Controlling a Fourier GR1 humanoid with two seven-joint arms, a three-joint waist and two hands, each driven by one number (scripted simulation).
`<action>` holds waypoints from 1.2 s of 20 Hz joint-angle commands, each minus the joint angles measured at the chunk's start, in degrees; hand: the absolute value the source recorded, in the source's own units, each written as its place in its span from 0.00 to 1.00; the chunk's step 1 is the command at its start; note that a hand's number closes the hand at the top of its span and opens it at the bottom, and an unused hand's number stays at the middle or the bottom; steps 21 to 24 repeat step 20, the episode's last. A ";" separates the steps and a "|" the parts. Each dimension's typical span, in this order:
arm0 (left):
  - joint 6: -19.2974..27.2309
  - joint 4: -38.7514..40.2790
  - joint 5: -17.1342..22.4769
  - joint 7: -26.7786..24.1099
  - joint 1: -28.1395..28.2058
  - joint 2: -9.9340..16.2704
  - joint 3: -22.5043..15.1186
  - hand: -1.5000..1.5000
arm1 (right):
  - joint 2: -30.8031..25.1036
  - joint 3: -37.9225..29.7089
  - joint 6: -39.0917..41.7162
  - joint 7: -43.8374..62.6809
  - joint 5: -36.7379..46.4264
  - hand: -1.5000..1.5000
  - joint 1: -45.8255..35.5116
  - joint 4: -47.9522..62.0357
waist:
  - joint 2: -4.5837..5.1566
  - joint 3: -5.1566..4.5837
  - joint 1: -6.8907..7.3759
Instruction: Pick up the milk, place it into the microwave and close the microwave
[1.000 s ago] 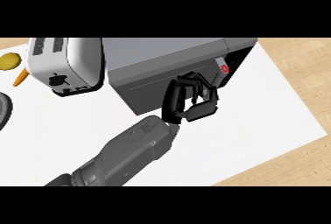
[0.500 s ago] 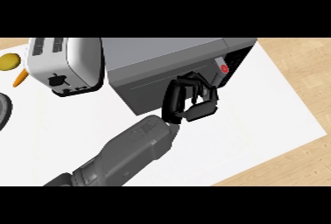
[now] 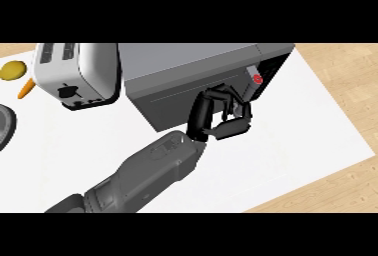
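Note:
The grey microwave (image 3: pixel 192 65) stands at the top centre of the white counter (image 3: pixel 295 145). Its door (image 3: pixel 166 100) faces me, and a dark slit with a red button (image 3: pixel 257 78) shows at its right end. My left hand (image 3: pixel 201 114) is in front of the door's right part, its fingers (image 3: pixel 238 106) curled with nothing seen inside them. Its grey forearm (image 3: pixel 148 172) comes in from the lower left. No milk shows anywhere. My right hand is out of view.
A white toaster (image 3: pixel 77 75) stands left of the microwave. Beyond it lie a yellow round thing (image 3: pixel 12 70) and an orange carrot (image 3: pixel 26 88). A dark round rim (image 3: pixel 4 125) pokes in at the left edge. Wooden surface borders the counter on the right.

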 commanded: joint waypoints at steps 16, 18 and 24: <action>3.72 10.76 7.04 5.51 -0.05 0.14 0.02 0.00 | -3.06 -3.30 0.49 1.52 -5.22 0.00 2.25 -2.31 | 0.02 -0.44 4.29; 3.05 11.07 7.65 5.57 0.35 0.14 -0.73 0.00 | -3.22 -3.09 0.31 2.11 -5.49 0.00 3.36 -3.13 | -0.22 -0.46 4.69; 2.79 11.25 8.11 5.12 -0.10 0.08 -0.81 0.00 | -3.46 -3.47 -0.31 2.42 -5.87 0.00 3.72 -3.56 | -0.25 -0.49 5.05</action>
